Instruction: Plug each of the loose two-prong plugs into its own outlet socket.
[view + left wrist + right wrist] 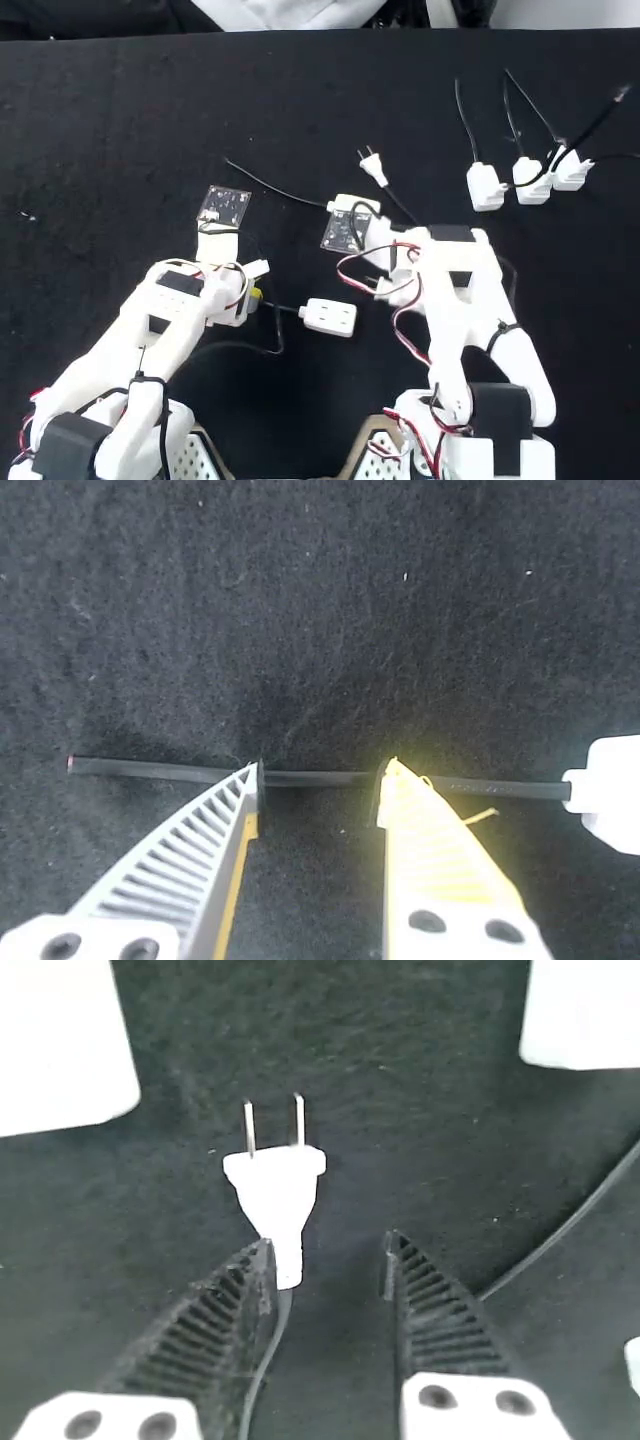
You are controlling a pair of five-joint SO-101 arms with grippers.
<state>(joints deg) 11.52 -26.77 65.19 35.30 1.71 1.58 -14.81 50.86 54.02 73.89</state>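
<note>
Your right gripper (325, 1255) is released, jaws spread just behind the small white plastic two-prong plug (275, 1195) lying flat on black cloth (450, 1140). It's light, rigid and probably slick, so grab its moulded body. Left gripper (320, 780), also released, straddles the thin black cable (160, 771) of the white outlet block (610, 790).

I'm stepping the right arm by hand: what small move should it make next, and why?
Probably shift the right gripper sideways until the plug sits midway, before closing. Its fingers stand open, and the plug lies off-centre, close by one finger, prongs pointing away.
</note>
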